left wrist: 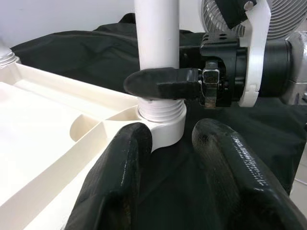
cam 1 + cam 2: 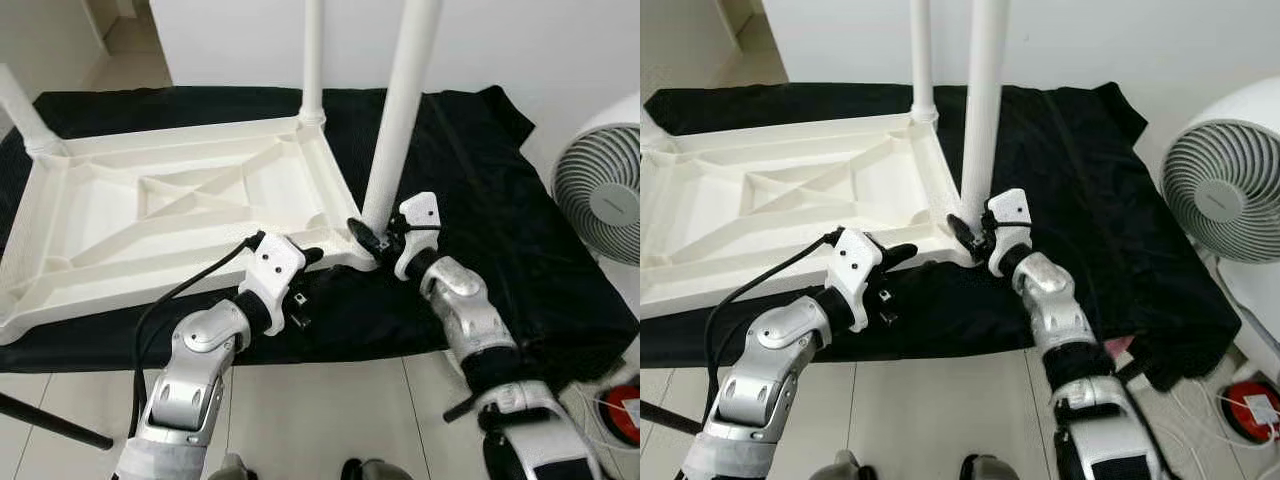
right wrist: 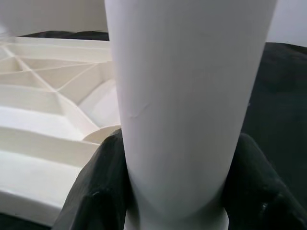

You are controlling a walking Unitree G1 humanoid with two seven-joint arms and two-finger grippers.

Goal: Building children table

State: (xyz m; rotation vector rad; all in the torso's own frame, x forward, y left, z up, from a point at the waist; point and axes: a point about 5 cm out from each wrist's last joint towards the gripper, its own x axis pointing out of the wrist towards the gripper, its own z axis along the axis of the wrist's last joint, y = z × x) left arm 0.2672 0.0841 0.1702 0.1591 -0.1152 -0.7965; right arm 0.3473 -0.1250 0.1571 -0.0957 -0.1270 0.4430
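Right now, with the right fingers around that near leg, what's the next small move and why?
Probably twist the leg further into its corner socket: the right gripper clamps it just above exposed thread, while the left gripper hovers open by the tabletop's near edge.

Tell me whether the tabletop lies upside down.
Upside down: the tabletop's ribbed underside faces up on the black cloth, with white legs rising from its corners.
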